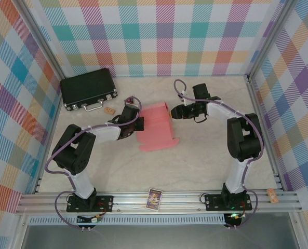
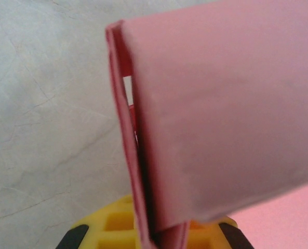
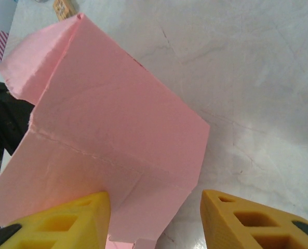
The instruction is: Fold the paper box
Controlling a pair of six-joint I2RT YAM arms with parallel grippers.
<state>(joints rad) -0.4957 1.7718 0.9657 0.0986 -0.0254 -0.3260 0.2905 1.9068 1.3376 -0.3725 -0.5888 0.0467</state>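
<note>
- The paper box (image 1: 156, 128) lies near the middle of the counter (image 1: 205, 161). It is a salmon-pink cardboard sheet, partly folded, with creased panels and some of them raised off the surface.
- The left fingers (image 1: 137, 124) are at the box's left edge, closed tight on a doubled fold of the cardboard. In the left wrist view the pink edge runs down into the pinch between the yellow pads (image 2: 117, 225).
- The right fingers (image 1: 170, 111) are at the box's far right corner and stand apart, gripping nothing. In the right wrist view one yellow finger (image 3: 70, 220) overlaps the pink panel, the other is over bare counter, and the panel's corner lies in the gap.
- A black case (image 1: 88, 89) with metal latches sits at the far left, well apart from the box, with a small tan piece (image 1: 109, 110) just beside it.
- A picture card (image 1: 154, 198) rests on the near metal rail (image 1: 185, 199) between the arm bases.
</note>
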